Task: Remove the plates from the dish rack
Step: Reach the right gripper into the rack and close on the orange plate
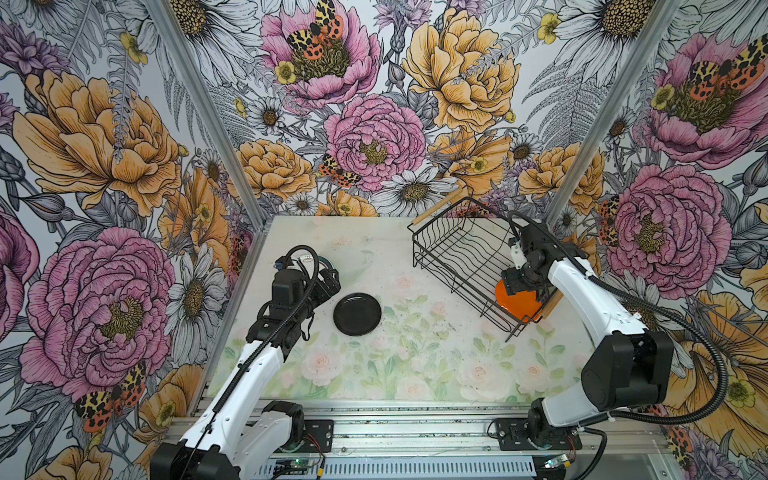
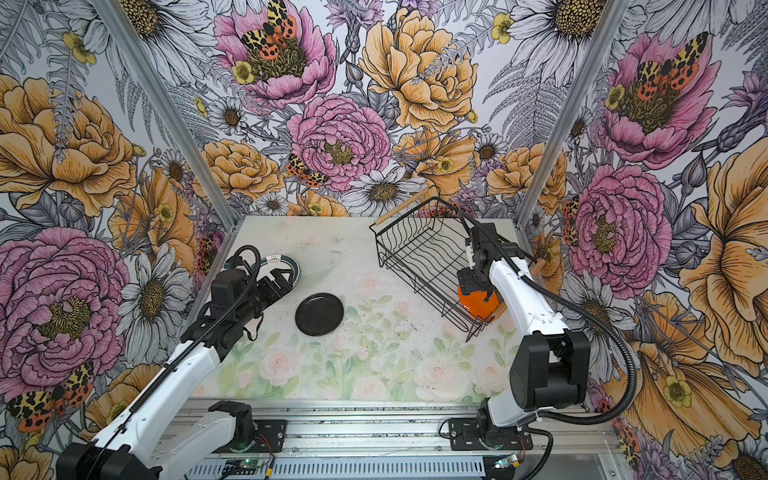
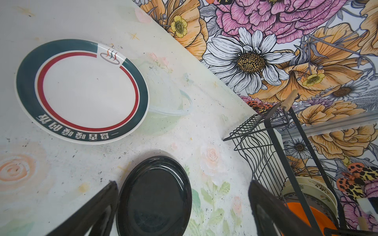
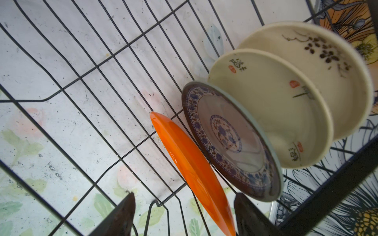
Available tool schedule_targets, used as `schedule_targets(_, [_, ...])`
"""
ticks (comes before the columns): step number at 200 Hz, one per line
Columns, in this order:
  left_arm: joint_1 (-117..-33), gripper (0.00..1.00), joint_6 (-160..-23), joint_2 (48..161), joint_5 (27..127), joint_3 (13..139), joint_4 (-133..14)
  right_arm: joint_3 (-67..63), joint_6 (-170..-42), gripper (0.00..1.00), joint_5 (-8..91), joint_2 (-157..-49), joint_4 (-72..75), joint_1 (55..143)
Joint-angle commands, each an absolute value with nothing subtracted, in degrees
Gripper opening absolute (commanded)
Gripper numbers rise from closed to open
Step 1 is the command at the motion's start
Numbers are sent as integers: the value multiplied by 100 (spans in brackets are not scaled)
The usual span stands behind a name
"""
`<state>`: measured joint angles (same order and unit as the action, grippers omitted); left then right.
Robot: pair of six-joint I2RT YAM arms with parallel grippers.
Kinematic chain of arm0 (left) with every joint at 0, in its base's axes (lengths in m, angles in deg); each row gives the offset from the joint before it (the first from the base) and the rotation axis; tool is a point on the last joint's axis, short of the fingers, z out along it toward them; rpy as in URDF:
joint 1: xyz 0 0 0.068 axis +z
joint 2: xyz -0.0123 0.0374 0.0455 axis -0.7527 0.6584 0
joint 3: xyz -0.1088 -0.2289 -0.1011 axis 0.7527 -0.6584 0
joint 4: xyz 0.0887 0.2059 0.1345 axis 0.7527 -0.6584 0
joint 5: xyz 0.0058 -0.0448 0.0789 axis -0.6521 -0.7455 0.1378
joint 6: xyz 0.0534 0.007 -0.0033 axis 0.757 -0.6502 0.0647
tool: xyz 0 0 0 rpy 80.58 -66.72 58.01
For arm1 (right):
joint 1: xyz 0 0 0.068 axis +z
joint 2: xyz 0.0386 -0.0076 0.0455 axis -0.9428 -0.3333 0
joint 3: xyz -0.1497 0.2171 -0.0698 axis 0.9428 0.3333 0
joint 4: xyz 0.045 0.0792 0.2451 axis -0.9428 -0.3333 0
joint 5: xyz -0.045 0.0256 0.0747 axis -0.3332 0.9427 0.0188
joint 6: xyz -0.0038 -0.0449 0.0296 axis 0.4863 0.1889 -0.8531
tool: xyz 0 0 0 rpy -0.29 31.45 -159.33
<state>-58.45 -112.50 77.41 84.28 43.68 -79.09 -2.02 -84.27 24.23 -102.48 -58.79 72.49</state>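
Spotter: How do your right jaws stand?

Operator: On my right wrist camera, the right gripper [image 4: 183, 195] has its two fingers apart, astride the rim of the orange plate [image 4: 190, 163]. I see a clear gap between one finger and the plate. The other finger sits very near it, and I can't tell whether it touches.

Spotter: Where is that plate?

Operator: It stands on edge in the dish rack [image 1: 453, 253], at the rack's near end. Just behind it stands a blue-patterned plate [image 4: 229, 139], then a cream plate with red seals [image 4: 272, 114], then a cream plate with dark blossoms [image 4: 319, 61], all on edge in one row.

Spotter: And the left side?

Operator: My left gripper [image 3: 183, 182] is spread wide and grips nothing. It hangs over the table [image 1: 415, 365], and on its wrist camera the black plate [image 3: 155, 196] lies flat on the table below, showing between the fingers. A white plate with a dark green rim [image 3: 81, 92] lies flat near it, apart from the black one. In both top views my left arm covers most of that plate.

Spotter: The rack overall?

Operator: In both top views it sits on the far right of the table, turned at an angle, with a wooden handle [image 1: 442, 205] at its far end.
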Motion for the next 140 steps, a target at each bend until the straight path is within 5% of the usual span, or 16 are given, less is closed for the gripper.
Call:
schedule_targets(1, [-5811, 99, -11046, 7762, 8564, 4411, -7775, -264, -8431, 64, 2392, -10366, -5903, 7112])
schedule_targets(140, [-5042, 99, -10982, 7430, 8517, 4317, -7758, -108, -8375, 51, 2572, -10754, -5885, 6871])
